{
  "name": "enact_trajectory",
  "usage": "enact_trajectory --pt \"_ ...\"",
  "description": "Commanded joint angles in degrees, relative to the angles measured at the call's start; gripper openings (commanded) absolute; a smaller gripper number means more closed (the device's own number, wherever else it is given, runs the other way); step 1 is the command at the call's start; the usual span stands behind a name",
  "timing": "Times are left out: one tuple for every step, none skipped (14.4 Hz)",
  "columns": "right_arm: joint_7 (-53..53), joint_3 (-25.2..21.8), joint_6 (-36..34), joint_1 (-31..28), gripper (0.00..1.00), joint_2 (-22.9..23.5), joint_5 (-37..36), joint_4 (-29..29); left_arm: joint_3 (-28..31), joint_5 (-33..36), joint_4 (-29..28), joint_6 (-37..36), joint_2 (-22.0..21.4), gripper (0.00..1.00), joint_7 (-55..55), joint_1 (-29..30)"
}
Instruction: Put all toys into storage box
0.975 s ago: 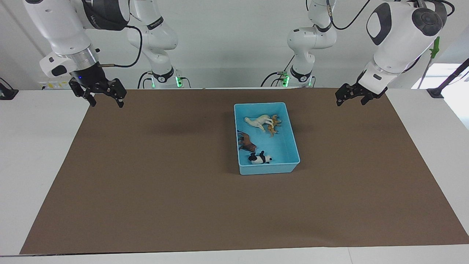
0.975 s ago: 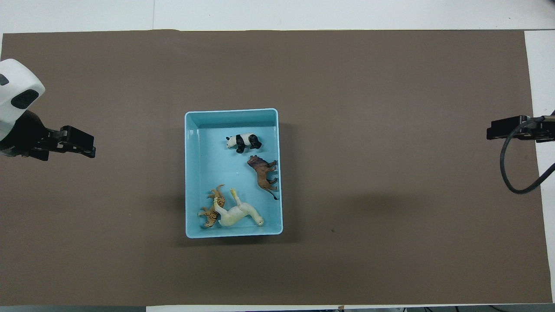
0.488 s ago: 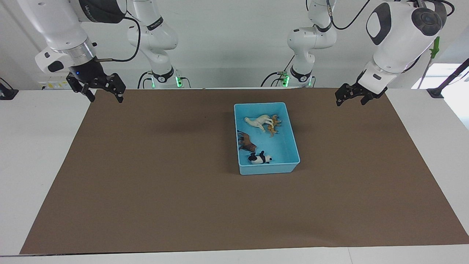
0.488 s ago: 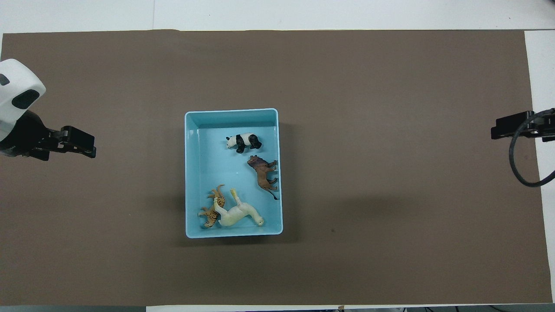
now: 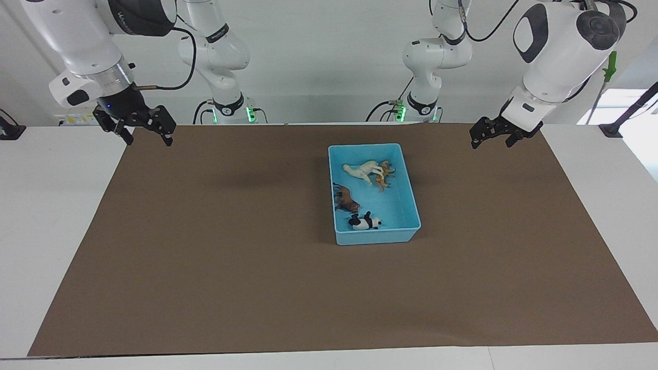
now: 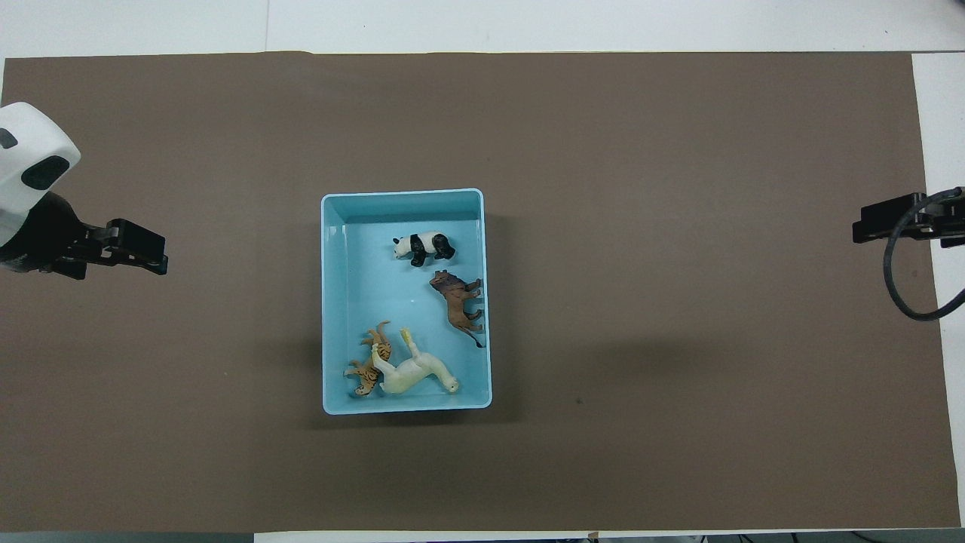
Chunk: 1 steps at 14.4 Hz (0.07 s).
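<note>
The light blue storage box stands on the brown mat; it also shows in the overhead view. All four toys lie in it. The panda is farthest from the robots, the brown lion is beside it along the wall, and the cream alpaca and the striped tiger lie touching at the end nearest the robots. My right gripper hangs open and empty over the mat's edge at the right arm's end. My left gripper hangs open and empty over the mat at the left arm's end.
The brown mat covers most of the white table. Both arm bases stand at the table's edge nearest the robots. Nothing else lies on the mat.
My right gripper has risen a little. The left gripper, the box and the toys have not moved.
</note>
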Motion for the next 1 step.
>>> enact_trajectory --pt "-0.7 0.3 -0.4 -0.4 1.00 0.3 0.4 0.7 -0.3 0.4 -1.8 1.3 -1.7 1.00 0.4 0.3"
